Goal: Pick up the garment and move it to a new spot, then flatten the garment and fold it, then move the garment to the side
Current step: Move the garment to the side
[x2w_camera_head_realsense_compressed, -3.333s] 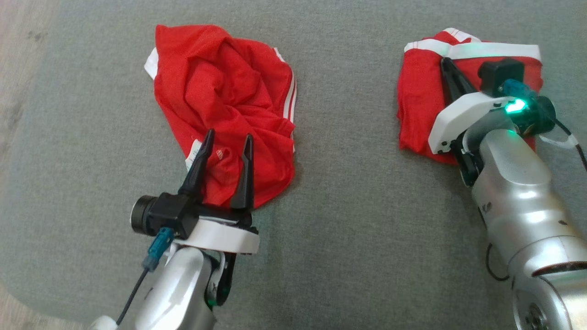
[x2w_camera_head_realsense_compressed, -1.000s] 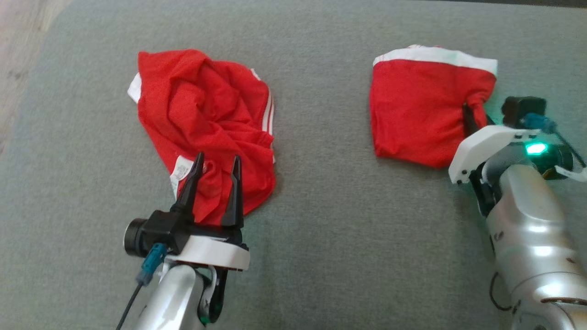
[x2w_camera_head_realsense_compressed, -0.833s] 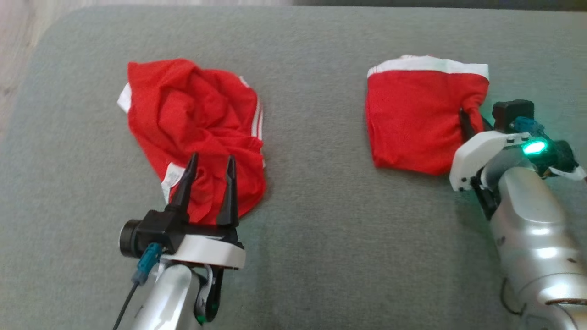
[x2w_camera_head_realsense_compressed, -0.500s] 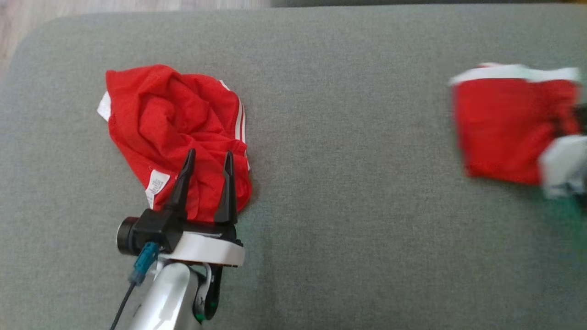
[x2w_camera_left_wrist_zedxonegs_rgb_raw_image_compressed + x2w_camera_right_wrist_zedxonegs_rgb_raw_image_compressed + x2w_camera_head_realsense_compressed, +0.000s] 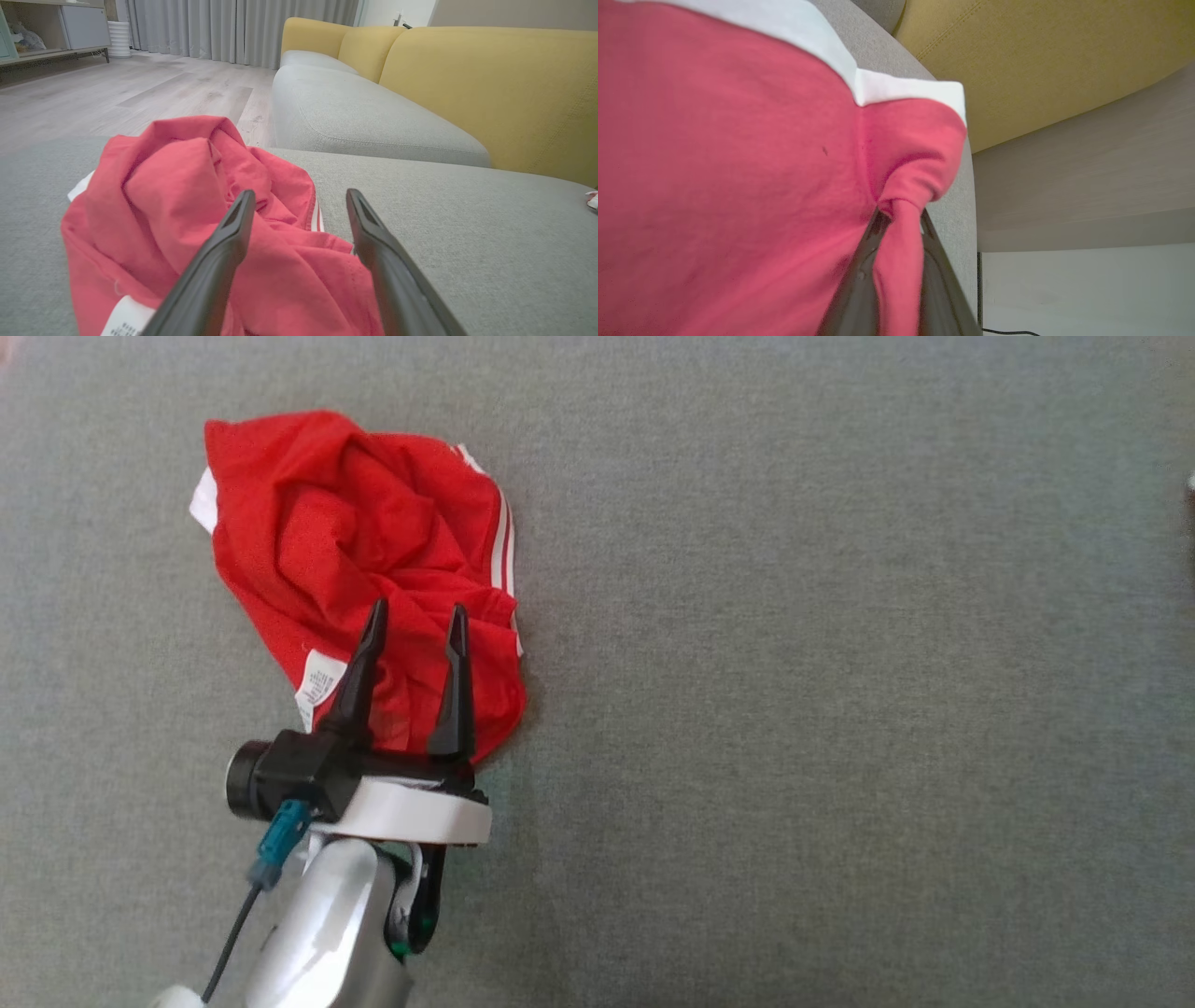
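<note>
A folded red garment (image 5: 738, 177) with a white band (image 5: 822, 42) lies on the grey cushion, and my right gripper (image 5: 899, 212) is shut on a bunched fold at its edge. The dark fingers (image 5: 859, 280) pinch the red fabric between them. A second red garment (image 5: 355, 551), crumpled, with white stripes and a white label, lies at the left of the head view. My left gripper (image 5: 417, 609) hovers over its near edge, open, with nothing between its fingers. The left wrist view shows the open left gripper (image 5: 300, 193) above the crumpled garment (image 5: 187, 196).
The grey cushion (image 5: 794, 709) stretches wide and bare to the right of the crumpled garment. Yellow sofa backs (image 5: 490, 84) rise behind it, with another grey seat (image 5: 364, 116) and wooden floor (image 5: 117, 93) beyond. The cushion's edge (image 5: 966, 196) lies close beside my right gripper.
My right gripper has dragged the folded garment to the right, out of the head view. The head camera has shifted too. The left gripper stays open over the crumpled garment.
</note>
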You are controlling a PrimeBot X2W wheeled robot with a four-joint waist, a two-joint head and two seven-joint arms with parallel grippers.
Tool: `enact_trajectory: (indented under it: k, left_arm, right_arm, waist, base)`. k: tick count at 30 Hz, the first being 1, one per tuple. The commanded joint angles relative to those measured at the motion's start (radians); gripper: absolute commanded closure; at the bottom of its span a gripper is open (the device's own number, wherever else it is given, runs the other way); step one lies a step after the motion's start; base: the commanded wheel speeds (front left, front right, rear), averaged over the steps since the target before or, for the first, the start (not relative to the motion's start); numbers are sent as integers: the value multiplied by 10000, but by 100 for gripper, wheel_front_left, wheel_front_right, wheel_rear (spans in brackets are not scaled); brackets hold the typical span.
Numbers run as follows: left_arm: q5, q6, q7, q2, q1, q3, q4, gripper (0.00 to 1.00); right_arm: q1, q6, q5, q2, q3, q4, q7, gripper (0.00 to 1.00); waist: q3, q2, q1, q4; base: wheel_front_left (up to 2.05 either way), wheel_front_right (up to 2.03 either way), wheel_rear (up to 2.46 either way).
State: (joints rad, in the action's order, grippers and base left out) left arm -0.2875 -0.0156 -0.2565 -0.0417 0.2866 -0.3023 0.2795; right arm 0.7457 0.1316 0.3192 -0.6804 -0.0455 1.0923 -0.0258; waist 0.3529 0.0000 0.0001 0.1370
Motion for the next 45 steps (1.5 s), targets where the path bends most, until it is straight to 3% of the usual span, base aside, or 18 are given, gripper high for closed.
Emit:
enact_trajectory:
  k: [1, 8, 9, 10, 16, 22, 27, 28, 33, 45]
  left_arm:
    - [126, 62, -53, -85, 277, 363, -352, 0]
    - [148, 98, -53, -85, 454, 330, -300, 0]
    - [145, 97, -53, -85, 478, 324, -287, 0]
    - [145, 96, -53, -85, 494, 324, -273, 0]
    - [164, 79, -53, -85, 378, 411, -211, 0]
    - [205, 34, -53, -85, 18, 592, -219, 0]
    - [323, -16, -53, -85, -367, 796, -277, 0]
    - [374, -28, -53, -85, -544, 896, -300, 0]
    - [439, -25, -53, -85, -1032, 1140, -290, 0]
    - [487, 11, -53, -85, -1941, 1321, -99, 0]
  right_arm:
    - [-171, -9, 104, -506, -27, -347, -10, 100]
    - [-218, -9, 318, -414, -696, -800, 188, 100]
    - [-231, -9, 369, -349, -810, -914, 183, 38]
    - [-252, -9, 432, -265, -935, -1036, 195, 0]
    - [-457, -9, 756, 504, -1603, -1905, 138, 0]
    - [-616, -9, 603, 1875, -1872, -3184, -374, 0]
    - [-862, -9, -107, 3427, -1697, -4382, -990, 0]
    - [-1127, -9, -460, 4088, -1458, -4936, -1197, 0]
    - [-2286, -9, -1912, 5720, -760, -6295, -1587, 0]
    - [-5593, -9, -4328, 6295, 343, -8023, -2351, 0]
  waist:
    - [183, 0, -1, 60]
    - [383, 0, -1, 30]
    - [369, 0, -1, 17]
    - [332, 0, -1, 0]
    - [-217, 0, -1, -164]
    - [-1165, 0, -1, -379]
    - [-2069, 0, -1, -477]
    - [-2397, 0, -1, -497]
    - [-3029, 0, -1, -571]
    - [-3496, 0, -1, -518]
  base:
    - [0, 0, 0]
    - [0, 0, 0]
    - [0, 0, 0]
    - [0, 0, 0]
    - [0, 0, 0]
    - [0, 0, 0]
    - [0, 0, 0]
    - [0, 0, 0]
    - [0, 0, 0]
    - [0, 0, 0]
